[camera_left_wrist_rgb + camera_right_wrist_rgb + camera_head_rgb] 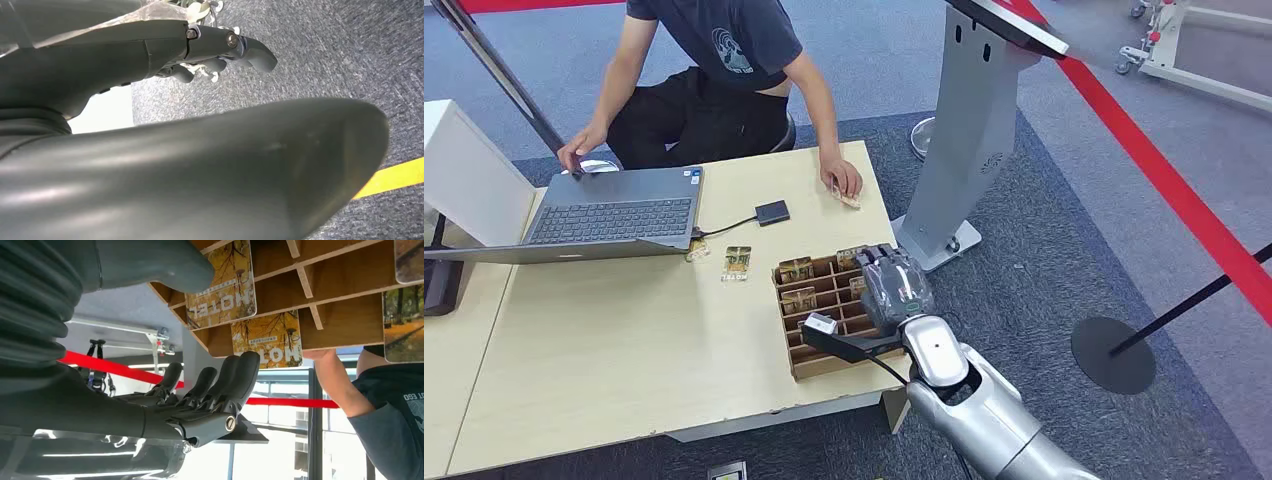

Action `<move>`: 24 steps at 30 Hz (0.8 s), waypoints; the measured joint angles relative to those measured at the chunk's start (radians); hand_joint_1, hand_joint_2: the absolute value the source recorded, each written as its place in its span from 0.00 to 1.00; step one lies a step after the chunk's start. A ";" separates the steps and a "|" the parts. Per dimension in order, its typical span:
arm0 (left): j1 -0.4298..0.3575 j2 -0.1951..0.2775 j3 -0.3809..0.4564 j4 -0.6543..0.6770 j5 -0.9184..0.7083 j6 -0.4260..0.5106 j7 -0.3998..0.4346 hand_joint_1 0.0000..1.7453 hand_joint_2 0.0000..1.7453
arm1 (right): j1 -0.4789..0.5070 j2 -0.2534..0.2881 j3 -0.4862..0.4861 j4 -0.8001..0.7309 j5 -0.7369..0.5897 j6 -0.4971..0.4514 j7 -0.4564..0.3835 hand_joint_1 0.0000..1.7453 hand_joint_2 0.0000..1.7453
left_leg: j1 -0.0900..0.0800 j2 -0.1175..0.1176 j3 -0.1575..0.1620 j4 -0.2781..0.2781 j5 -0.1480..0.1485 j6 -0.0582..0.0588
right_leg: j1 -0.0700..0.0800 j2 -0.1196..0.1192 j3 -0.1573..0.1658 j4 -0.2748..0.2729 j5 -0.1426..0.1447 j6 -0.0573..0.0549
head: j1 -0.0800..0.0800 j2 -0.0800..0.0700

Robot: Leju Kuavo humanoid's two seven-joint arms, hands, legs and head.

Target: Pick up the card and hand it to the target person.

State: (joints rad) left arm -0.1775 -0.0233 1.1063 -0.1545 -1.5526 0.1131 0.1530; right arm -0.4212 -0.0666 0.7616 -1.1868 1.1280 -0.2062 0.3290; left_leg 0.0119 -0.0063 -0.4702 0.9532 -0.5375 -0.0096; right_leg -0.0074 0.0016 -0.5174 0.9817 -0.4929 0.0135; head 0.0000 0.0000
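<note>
Pickup not done: right hand hovers over the wooden card tray, fingers extended, empty; handover to person remains.

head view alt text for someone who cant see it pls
The robot's right hand hovers over a wooden compartment tray holding cards, on a table. Across it a seated person touches a laptop.

Open laptop on table w/ small black adapter beside
</note>
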 joint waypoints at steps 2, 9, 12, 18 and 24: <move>0.000 0.000 0.000 0.000 0.000 0.000 0.000 0.00 0.00 | -0.002 0.000 0.000 0.006 0.000 -0.003 -0.001 0.42 1.00 | 0.000 0.000 0.000 0.000 0.000 0.000 | 0.000 0.000 0.000 0.000 0.000 0.000 | 0.000 0.000; -0.001 0.000 0.000 0.000 0.000 0.000 0.000 0.00 0.00 | -0.018 0.009 0.002 0.051 0.000 -0.019 -0.009 0.45 1.00 | 0.000 0.000 0.000 0.000 0.000 0.000 | 0.000 0.000 0.000 0.000 0.000 0.000 | 0.000 0.000; -0.001 0.000 0.000 0.000 0.000 0.000 0.000 0.00 0.00 | -0.021 0.011 0.002 0.064 -0.001 -0.021 -0.009 0.49 1.00 | 0.000 0.000 0.000 0.000 0.000 0.000 | 0.000 0.000 0.000 0.000 0.000 0.000 | 0.000 0.000; -0.001 0.000 0.000 0.000 0.000 0.000 0.000 0.00 0.00 | -0.026 0.017 0.002 0.081 -0.004 -0.024 -0.010 0.75 1.00 | 0.000 0.000 0.000 0.000 0.000 0.000 | 0.000 0.000 0.000 0.000 0.000 0.000 | 0.000 0.000; -0.002 0.000 0.000 0.000 0.000 0.000 -0.001 0.00 0.00 | -0.030 0.022 0.002 0.092 -0.014 -0.040 -0.017 0.69 1.00 | 0.000 0.000 0.001 0.000 0.000 0.000 | 0.000 0.000 0.001 0.000 0.000 0.000 | 0.000 0.000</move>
State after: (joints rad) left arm -0.1791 -0.0233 1.1063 -0.1545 -1.5525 0.1128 0.1523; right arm -0.4514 -0.0445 0.7636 -1.0948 1.1139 -0.2462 0.3117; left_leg 0.0120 -0.0060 -0.4691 0.9532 -0.5375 -0.0096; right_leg -0.0074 0.0017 -0.5169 0.9817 -0.4928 0.0135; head 0.0002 0.0000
